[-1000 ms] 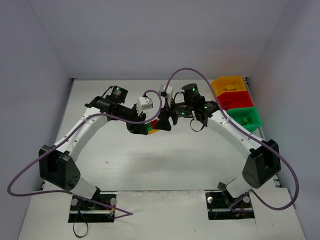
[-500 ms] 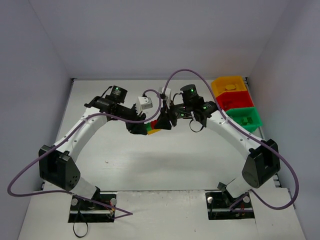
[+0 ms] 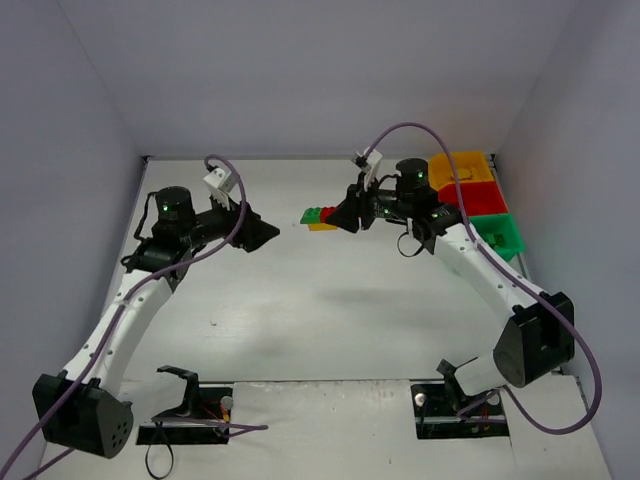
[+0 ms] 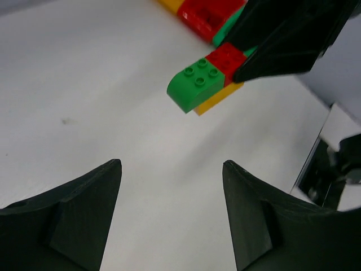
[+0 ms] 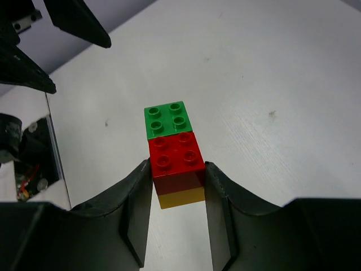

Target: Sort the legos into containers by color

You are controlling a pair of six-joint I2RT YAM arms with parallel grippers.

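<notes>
The right gripper (image 5: 176, 169) is clamped on a small cluster of studded plastic bricks (image 3: 322, 216). Its fingers (image 5: 137, 217) press the flat side walls of the red brick (image 5: 175, 160). A green brick (image 5: 167, 119) juts out free in front, and both sit on a yellow-orange brick (image 5: 181, 197) beneath. The cluster hangs above the middle of the table toward its far edge, well apart from the yellow-orange plastic bin (image 3: 436, 170), red plastic bin (image 3: 482, 200) and green plastic bin (image 3: 513, 240) lined along the right edge by the far right corner. The left gripper (image 4: 172, 209) faces the cluster with its jaws spread wide and nothing between them. The bricks look light, rigid and smooth, joined only by stud friction. The free green end, taken across its flat sides, seems the best place for a second hold, since a pinch over its rounded edge could slip.
</notes>
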